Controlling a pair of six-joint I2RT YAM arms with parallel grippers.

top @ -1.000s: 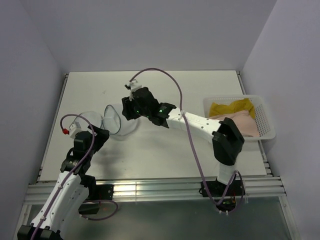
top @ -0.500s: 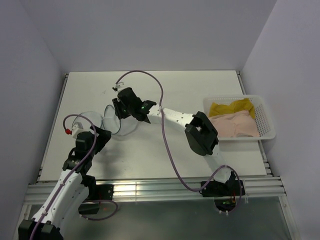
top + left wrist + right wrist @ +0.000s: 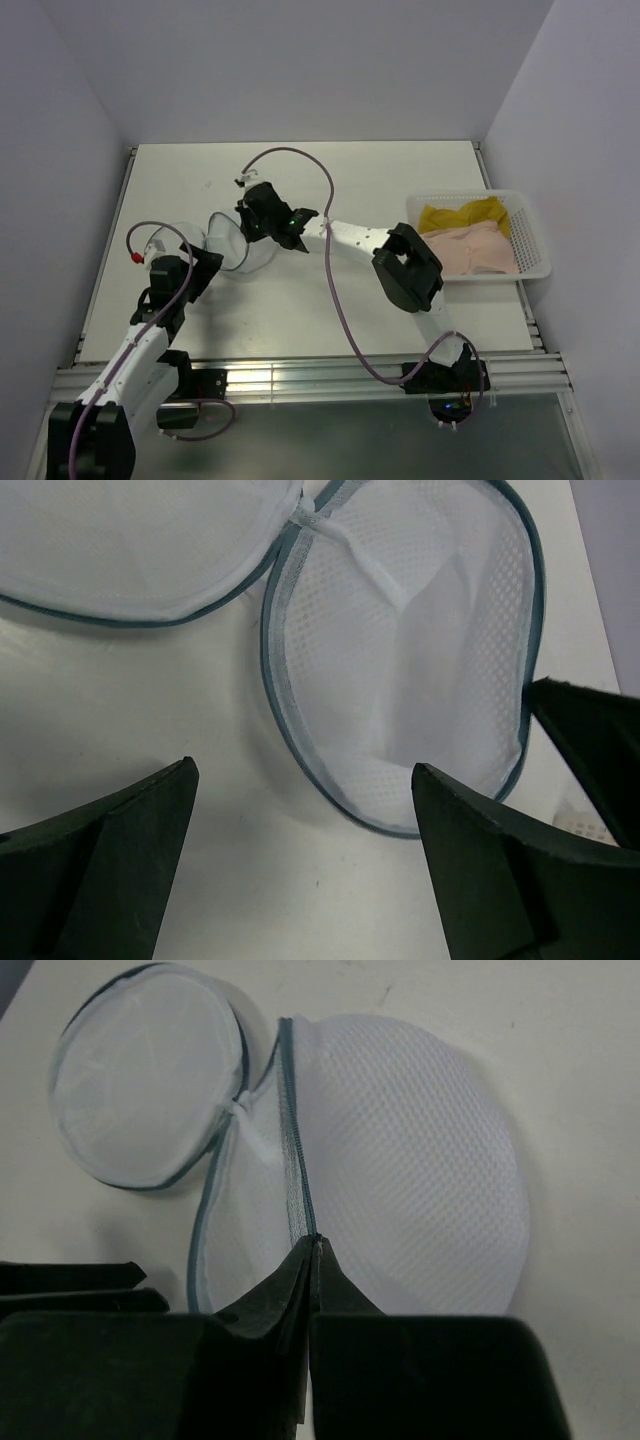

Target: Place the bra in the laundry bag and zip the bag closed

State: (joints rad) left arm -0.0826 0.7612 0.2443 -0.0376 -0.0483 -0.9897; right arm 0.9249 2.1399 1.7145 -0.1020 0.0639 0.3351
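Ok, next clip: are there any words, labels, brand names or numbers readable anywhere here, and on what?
None can be read. The laundry bag, the white basket, the clothes in it and the table carry no print. The right arm shows only small green lights.

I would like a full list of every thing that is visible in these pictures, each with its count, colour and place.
laundry bag: one, white mesh with blue-grey zip rim, lying open in two halves, left part of the table
table: one, white, under everything
basket: one, white plastic lattice, right edge of the table
yellow cloth: one, yellow, far part of the basket
pink garment: one, pale pink, in the basket, likely the bra
cables: two, purple, one on each arm
left end effector: one, black, open, above the bag
right end effector: one, black, shut on the bag's zip rim
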